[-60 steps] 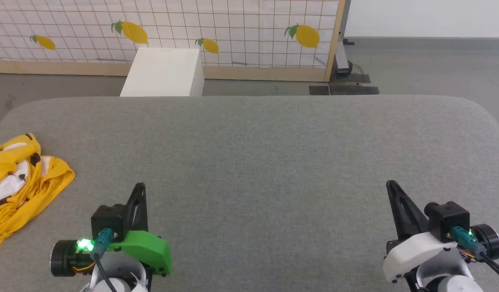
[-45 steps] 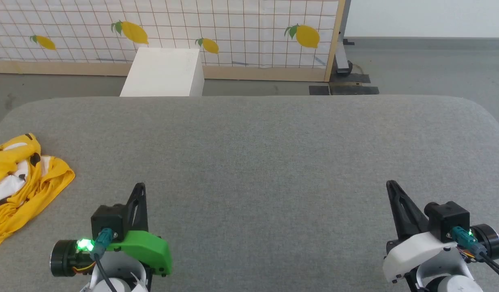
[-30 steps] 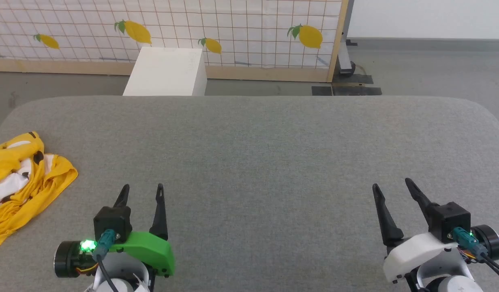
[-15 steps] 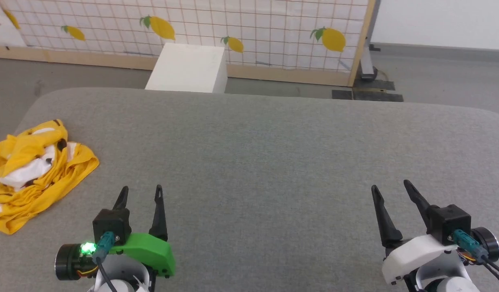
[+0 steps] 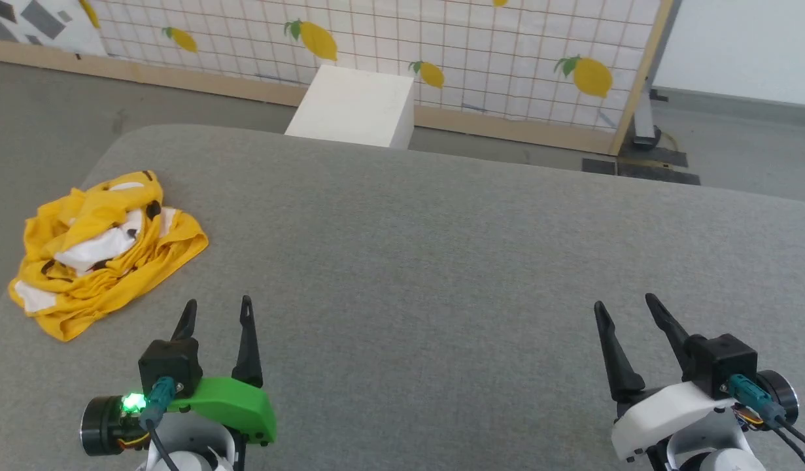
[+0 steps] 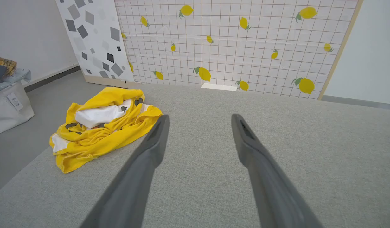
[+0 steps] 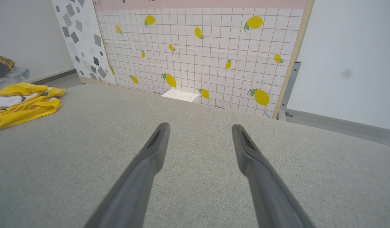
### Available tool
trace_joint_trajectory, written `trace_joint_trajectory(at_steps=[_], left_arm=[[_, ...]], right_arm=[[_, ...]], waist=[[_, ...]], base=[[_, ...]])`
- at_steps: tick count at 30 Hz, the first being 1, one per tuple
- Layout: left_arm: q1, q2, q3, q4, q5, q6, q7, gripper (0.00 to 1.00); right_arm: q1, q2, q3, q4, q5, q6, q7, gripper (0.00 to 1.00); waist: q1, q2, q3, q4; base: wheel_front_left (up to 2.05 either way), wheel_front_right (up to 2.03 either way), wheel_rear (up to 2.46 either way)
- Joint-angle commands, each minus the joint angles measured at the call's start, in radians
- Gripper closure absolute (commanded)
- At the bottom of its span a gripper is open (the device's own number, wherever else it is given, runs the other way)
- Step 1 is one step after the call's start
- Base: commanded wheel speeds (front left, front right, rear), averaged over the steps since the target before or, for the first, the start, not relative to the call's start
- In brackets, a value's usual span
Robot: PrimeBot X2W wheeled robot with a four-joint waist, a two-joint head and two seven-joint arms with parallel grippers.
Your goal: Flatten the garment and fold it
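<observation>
Standing spread and empty, the jaws of the left gripper (image 5: pixel 218 301) hover low over the grey tabletop (image 5: pixel 441 261) by its near edge, toward the left side. The right gripper (image 5: pixel 623 301) has its jaws parted too, holding nothing, toward the near right corner. The garment (image 5: pixel 108 252) lies crumpled in a heap at the left edge, ahead of and outboard of the left gripper and well apart from the right one.

The step in hand looks like the first reach for the heap. The left arm is the closer, so it should probably lead, aiming for one outer fold of cloth — a hem or sleeve edge — not the bunched middle, where several layers would get pinched together. Pulling toward the bare middle of the tabletop gives room to spread. Any push outward risks sliding the cloth off the left edge.
</observation>
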Motion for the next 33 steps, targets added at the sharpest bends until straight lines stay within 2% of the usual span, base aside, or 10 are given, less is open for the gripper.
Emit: trace_joint_trajectory(at_steps=[1, 33], left_arm=[[0.006, 0.011, -0.003, 0.0, -0.007, 0.011, -0.011, 0.0], [0.019, 0.039, -0.029, 0.019, -0.08, 0.082, -0.068, 0.0]], right_arm=[[-0.017, 0.001, 0.001, 0.006, 0.009, -0.001, -0.012, 0.0], [-0.032, 0.002, 0.022, 0.045, 0.066, -0.001, -0.059, 0.0]], waist=[[0.0, 0.0, -0.002, 0.02], [0.0, 0.0, 0.0, 0.21]], base=[[0.0, 0.0, 0.0], [0.0, 0.0, 0.0]])
